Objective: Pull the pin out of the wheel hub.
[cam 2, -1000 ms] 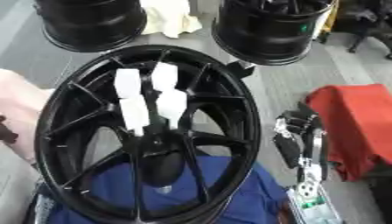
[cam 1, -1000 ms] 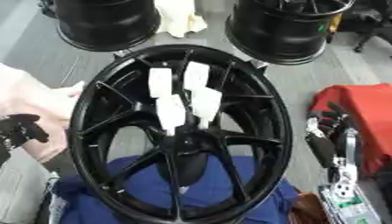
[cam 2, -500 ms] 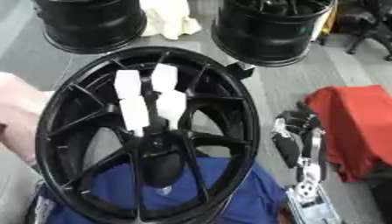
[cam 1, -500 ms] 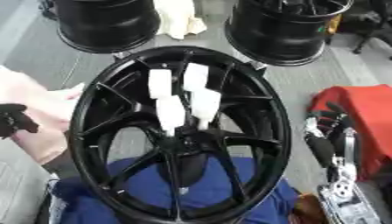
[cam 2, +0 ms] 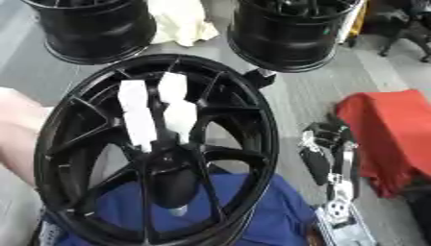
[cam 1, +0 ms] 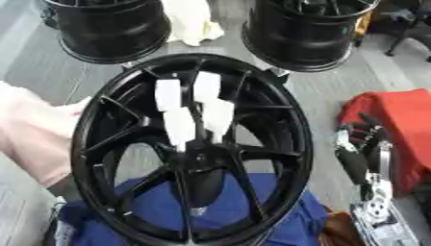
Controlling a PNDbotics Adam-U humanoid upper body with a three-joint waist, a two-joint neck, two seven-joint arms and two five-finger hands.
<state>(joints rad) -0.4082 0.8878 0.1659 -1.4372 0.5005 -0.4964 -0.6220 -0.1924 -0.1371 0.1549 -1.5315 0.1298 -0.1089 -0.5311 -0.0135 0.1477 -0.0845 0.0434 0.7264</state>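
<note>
A black wheel hub (cam 1: 93, 120) stands tilted on a blue cloth (cam 1: 160, 206), its spokes facing me. Several white pins (cam 1: 178, 127) stick out of the spokes just above the hub's centre (cam 1: 200, 156). At the left rim a pink cloth lies beside the hub. My right hand (cam 1: 360, 153) hangs open to the right of the hub, fingers up, apart from the rim and holding nothing. My left hand shows in neither view.
Two more black wheels (cam 1: 109, 29) (cam 1: 307, 31) stand at the back with a cream cloth (cam 1: 192, 21) between them. A red cloth (cam 1: 400, 125) lies at the right, behind my right hand. Grey floor shows between the hubs.
My left hand, seen at the left edge by the pink cloth earlier, has drawn out of view. The hub, the pins and my right hand have stayed put.
</note>
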